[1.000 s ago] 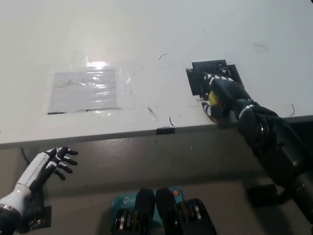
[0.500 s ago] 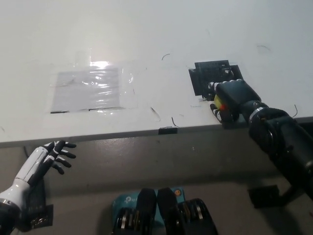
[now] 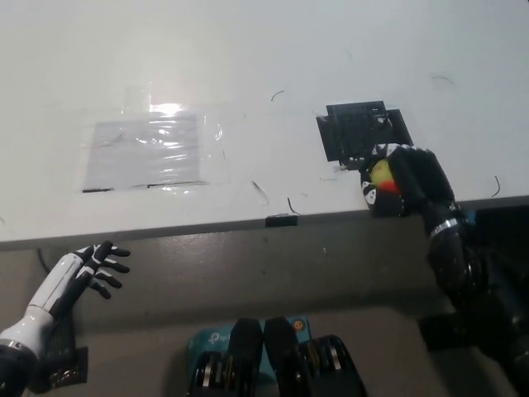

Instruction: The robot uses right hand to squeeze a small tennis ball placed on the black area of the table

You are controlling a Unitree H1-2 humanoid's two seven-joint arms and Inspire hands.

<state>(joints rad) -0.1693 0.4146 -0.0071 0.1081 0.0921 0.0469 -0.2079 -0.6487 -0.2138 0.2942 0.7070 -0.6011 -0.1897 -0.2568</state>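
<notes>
Head view: the black right hand (image 3: 407,180) wraps its fingers around the small yellow tennis ball (image 3: 381,174), presumably to squeeze it, just near of the matte black area (image 3: 361,129) on the smooth white table (image 3: 248,50). A crinkled clear plastic sheet (image 3: 149,150) lies left. The white left hand (image 3: 83,273) rests low at near left, fingers spread, holding nothing.

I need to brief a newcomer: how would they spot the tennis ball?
Start at the white table and find the black area near its front right edge. Just below it, the black right hand wraps the tennis ball, the only yellow thing there.
</notes>
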